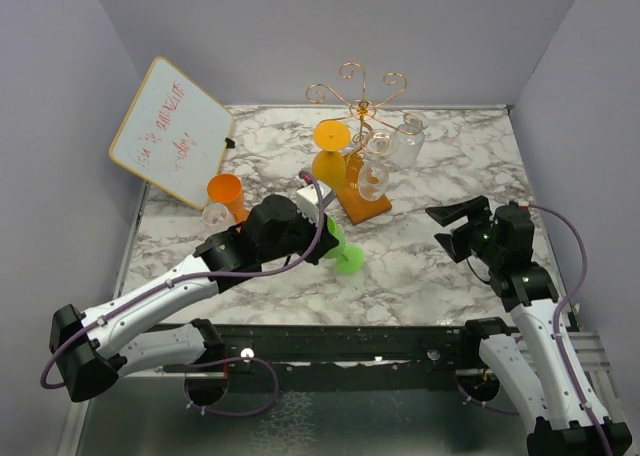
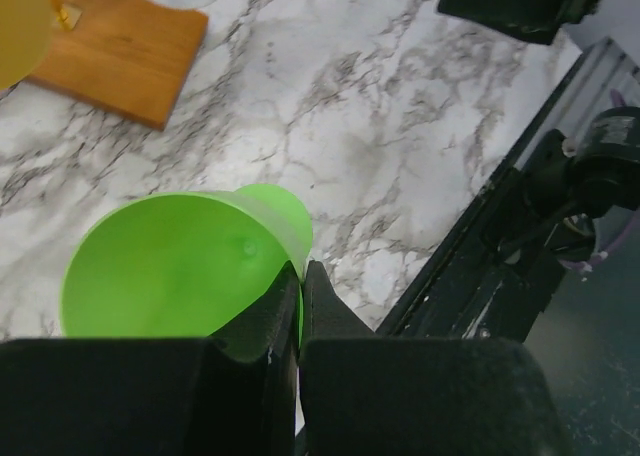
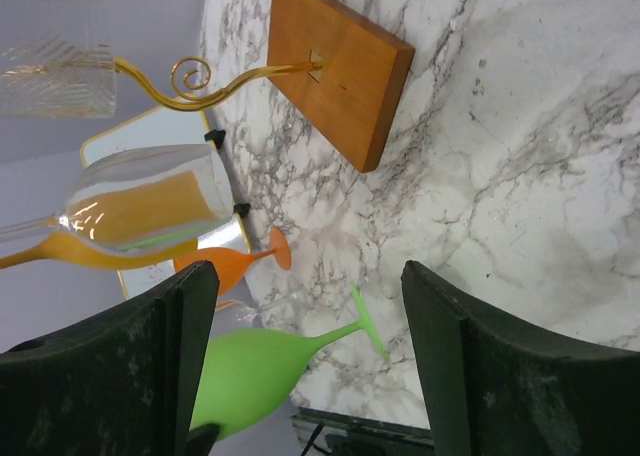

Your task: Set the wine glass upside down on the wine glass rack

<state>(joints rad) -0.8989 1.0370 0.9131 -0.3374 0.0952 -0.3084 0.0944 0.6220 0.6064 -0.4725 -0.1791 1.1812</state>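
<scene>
Left hand [image 2: 300, 281] is pinching the rim wall of the green wine glass [image 2: 170, 266], one finger inside the bowl and one outside, jaws fully closed on the thin plastic. This rim grip is leaving the stem and foot [image 1: 350, 263] free, which is probably the point, since the foot has to slide into a wire arm for the glass to hang bowl-down. In the top view the glass is sitting near the bench [image 1: 440, 166] centre, at about 7 o'clock from the wooden base [image 1: 368, 206] of the wine glass rack [image 1: 362, 108]. It is lying roughly on its side, foot pointing toward 4 o'clock; whether the foot is clearing the bench cannot be told. Right hand [image 1: 447, 230] is hanging at 3 o'clock with jaws wide and holding nothing, angled toward the glass. Judgement: it is waiting to take the stem for a handover or re-grip. An orange glass [image 1: 330, 151] and two clear glasses [image 1: 373, 176] are already hanging upside down on the near arms, so the far curls are looking like the free slots. A second orange glass [image 1: 227, 194] is standing at 9 o'clock, below the white board [image 1: 172, 131]. Risk: the thin rim is slipping easily under a pinch.
</scene>
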